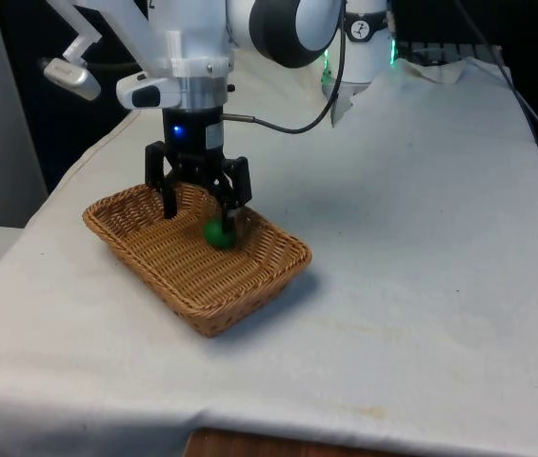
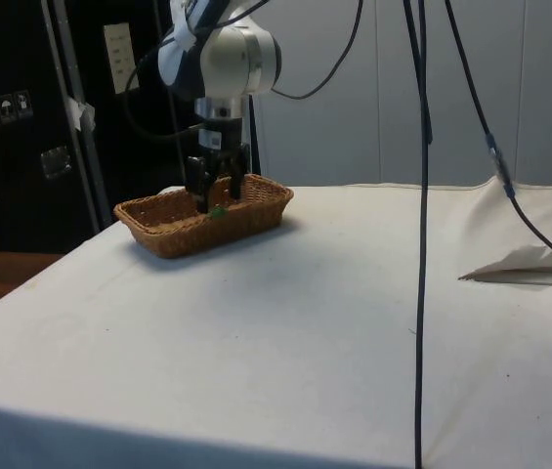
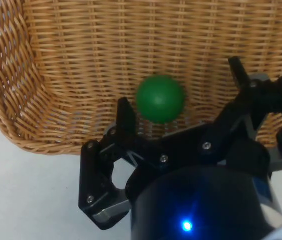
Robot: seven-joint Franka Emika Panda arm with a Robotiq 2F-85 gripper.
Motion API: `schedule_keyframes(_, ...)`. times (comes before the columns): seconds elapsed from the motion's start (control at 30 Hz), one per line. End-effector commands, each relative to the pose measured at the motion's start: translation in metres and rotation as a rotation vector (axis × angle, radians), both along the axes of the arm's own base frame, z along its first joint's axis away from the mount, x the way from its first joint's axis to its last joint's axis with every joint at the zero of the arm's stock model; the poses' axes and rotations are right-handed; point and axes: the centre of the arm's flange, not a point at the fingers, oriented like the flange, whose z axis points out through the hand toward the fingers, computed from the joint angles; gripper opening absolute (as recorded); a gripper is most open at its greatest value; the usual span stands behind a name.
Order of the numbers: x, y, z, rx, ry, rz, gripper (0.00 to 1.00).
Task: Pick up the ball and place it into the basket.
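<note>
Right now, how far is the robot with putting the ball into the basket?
Nearly done. The green ball already lies on the woven floor of the basket. The wrist view shows the gripper open, its fingers apart with the ball free between them, not clamped. In hand: the gripper hangs low inside the basket. Left: probably just lifting the arm clear.

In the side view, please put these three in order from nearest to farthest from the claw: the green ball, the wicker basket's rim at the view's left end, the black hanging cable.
1. Green ball: on the basket floor, between the fingers of the open claw.
2. Wicker basket, left-end rim: a little off to the view's left.
3. Black hanging cable: far off to the view's right.
</note>
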Motion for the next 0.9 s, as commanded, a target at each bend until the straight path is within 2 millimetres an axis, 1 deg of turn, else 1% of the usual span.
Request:
schedule_keyframes(0.0,0.000,0.000,0.000,0.001,-0.001,0.000,1.00)
schedule_keyframes(0.2,0.001,0.000,0.001,0.001,-0.001,0.000,1.00)
schedule_keyframes(0.23,0.001,0.000,0.005,0.001,0.000,0.001,1.00)
schedule_keyframes(0.27,0.001,-0.001,0.013,-0.002,-0.004,0.001,1.00)
schedule_keyframes(0.4,0.002,-0.001,0.026,0.001,-0.010,0.005,1.00)
schedule_keyframes(0.43,0.003,-0.002,0.021,0.000,-0.015,0.006,1.00)
schedule_keyframes(0.47,0.003,-0.001,0.033,0.001,-0.011,0.009,1.00)
schedule_keyframes(0.6,0.004,0.000,0.045,0.004,-0.018,0.014,1.00)
schedule_keyframes(0.67,0.004,0.001,0.051,0.005,-0.021,0.018,1.00)
schedule_keyframes(0.7,0.005,0.000,0.048,0.008,-0.030,0.018,1.00)
schedule_keyframes(0.77,0.005,0.004,0.062,0.006,-0.026,0.027,1.00)
schedule_keyframes(0.87,0.004,0.007,0.072,0.008,-0.025,0.038,1.00)
